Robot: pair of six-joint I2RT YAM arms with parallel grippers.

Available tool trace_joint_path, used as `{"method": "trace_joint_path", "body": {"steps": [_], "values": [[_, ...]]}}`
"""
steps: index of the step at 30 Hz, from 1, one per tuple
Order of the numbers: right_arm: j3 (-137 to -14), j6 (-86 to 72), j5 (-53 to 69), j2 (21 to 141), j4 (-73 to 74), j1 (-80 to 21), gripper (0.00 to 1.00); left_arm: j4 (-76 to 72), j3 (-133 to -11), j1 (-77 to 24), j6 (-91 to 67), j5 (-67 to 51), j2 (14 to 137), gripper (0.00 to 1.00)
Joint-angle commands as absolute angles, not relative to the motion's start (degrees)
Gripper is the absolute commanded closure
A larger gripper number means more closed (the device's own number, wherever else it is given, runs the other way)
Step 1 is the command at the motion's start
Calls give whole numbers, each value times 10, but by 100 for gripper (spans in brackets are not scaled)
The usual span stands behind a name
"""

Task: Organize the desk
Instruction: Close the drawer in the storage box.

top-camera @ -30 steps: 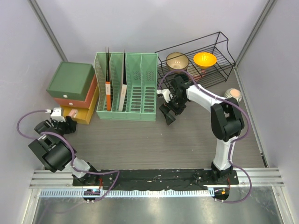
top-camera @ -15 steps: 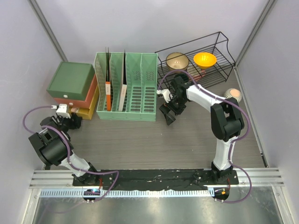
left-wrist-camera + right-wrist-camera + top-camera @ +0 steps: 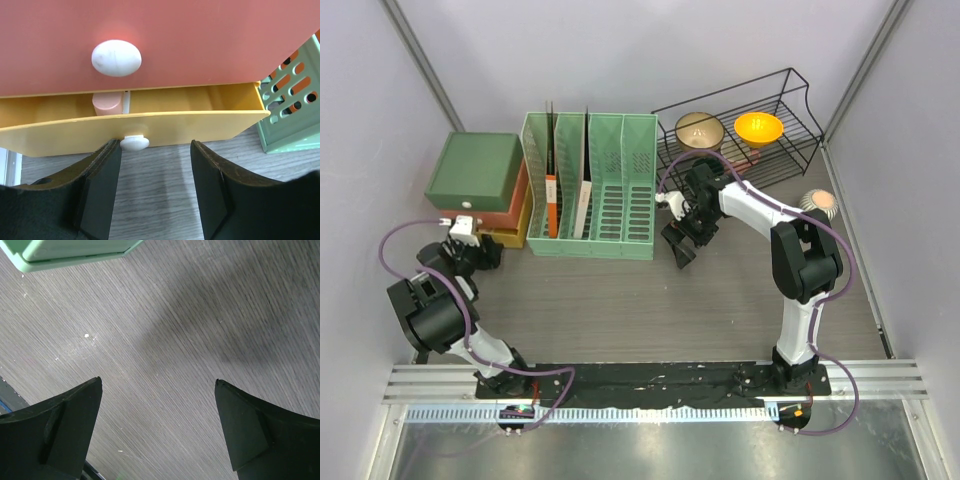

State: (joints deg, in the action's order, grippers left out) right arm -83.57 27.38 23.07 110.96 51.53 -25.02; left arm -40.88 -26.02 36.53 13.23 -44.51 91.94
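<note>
Now, left gripper (image 3: 155, 146): its black jaws are standing partly spread, pinching nothing, facing a drawer front.
Small round white knob (image 3: 134, 143): it is sitting low between the jaws, right up by one finger (image 3: 100, 175); whether it is touching, I cannot tell.
Shallow yellow plastic drawer (image 3: 190, 125): it is hanging slightly open straight ahead, its long axis crossing the jaws and its mouth facing the gripper, with a pink cylinder (image 3: 107, 103) showing inside.
Nearer arm: the left, by far; a straight push is looking like the closing move.
And the right gripper (image 3: 157, 386): it is gaping wide, hovering empty beside the green slotted file rack (image 3: 620, 200).
Dark grey-brown wood-grain desk (image 3: 650, 310): it is lying beneath both arms, long axis left to right.
</note>
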Motion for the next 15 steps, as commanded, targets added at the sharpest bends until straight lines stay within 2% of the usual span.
{"method": "trace_joint_path", "body": {"steps": [1, 11, 15], "values": [[-843, 281, 238, 1107, 523, -252, 0, -465, -264, 344, 126, -438, 907, 38], [-843, 283, 237, 1112, 526, -252, 0, -519, -242, 323, 106, -410, 921, 35], [-843, 284, 236, 1114, 528, -251, 0, -535, -240, 323, 95, -403, 930, 28]]}}
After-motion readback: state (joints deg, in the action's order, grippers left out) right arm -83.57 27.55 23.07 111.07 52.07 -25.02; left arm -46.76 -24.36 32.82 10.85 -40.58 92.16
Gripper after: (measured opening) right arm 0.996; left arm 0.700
